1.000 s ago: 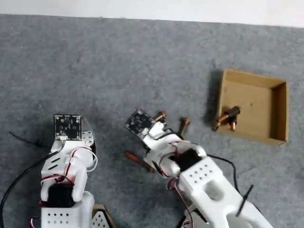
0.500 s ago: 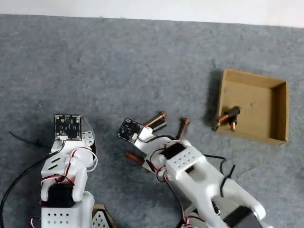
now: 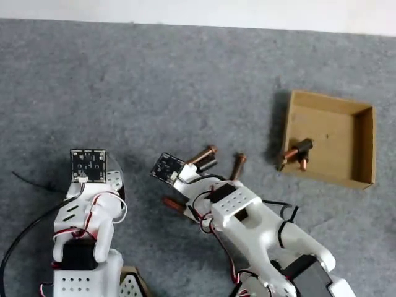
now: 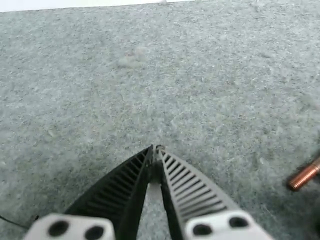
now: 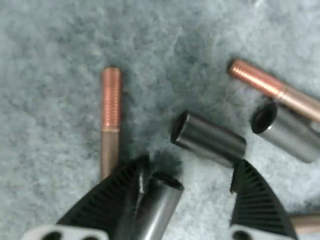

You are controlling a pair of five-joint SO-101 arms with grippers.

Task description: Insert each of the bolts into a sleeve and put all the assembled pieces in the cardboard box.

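Right arm [image 3: 238, 207] lowered since a second ago, right gripper [image 5: 190, 166] spread wide, sleeve [image 5: 159, 201] seemingly against one finger [image 5: 122, 187], bolt [image 5: 110, 117] just beside; left gripper [image 4: 156, 151] pinched together.

The table [image 3: 124, 80] is covered in grey, felt-like cloth. On its right side sits the cardboard box [image 3: 326, 98], open-topped and set slightly askew. Near the middle, well left of the box, a copper bolt [image 3: 202, 154] lies slantwise, with a dark sleeve [image 3: 208, 164] just beside it on the near side. A second bolt [image 3: 237, 165] lies a little to the right of that pair, apart from it. A third bolt [image 3: 173, 204] lies nearer and further left, one end hidden. A thin black cable [image 3: 28, 182] trails over the cloth at the left edge.
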